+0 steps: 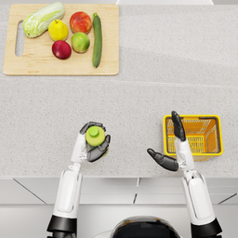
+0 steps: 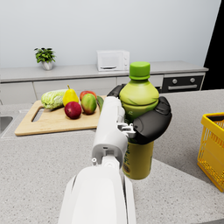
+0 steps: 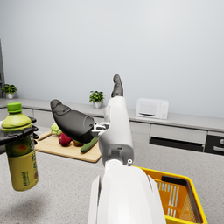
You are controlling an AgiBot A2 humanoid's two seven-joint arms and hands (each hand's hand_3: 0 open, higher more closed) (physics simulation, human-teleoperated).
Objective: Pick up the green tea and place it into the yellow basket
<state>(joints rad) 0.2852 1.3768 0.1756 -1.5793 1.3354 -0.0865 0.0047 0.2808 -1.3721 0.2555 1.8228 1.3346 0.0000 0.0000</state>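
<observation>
Green tea bottle (image 2: 139,127) stands upright in the left hand (image 2: 146,120), whose dark fingers wrap around its upper body just below the cap; its base hangs clear of the speckled counter (image 1: 139,69). Bottle and hand are well to the left of the yellow basket (image 1: 218,135). At the basket's left rim, the right hand (image 1: 173,148) is spread, holding nothing.

From the basket (image 1: 193,135): your bottle (image 1: 95,135) sits well left in the left hand (image 1: 93,143); right hand (image 1: 173,146) over its left rim; cutting board (image 1: 60,65) far behind-left, produce on it.
</observation>
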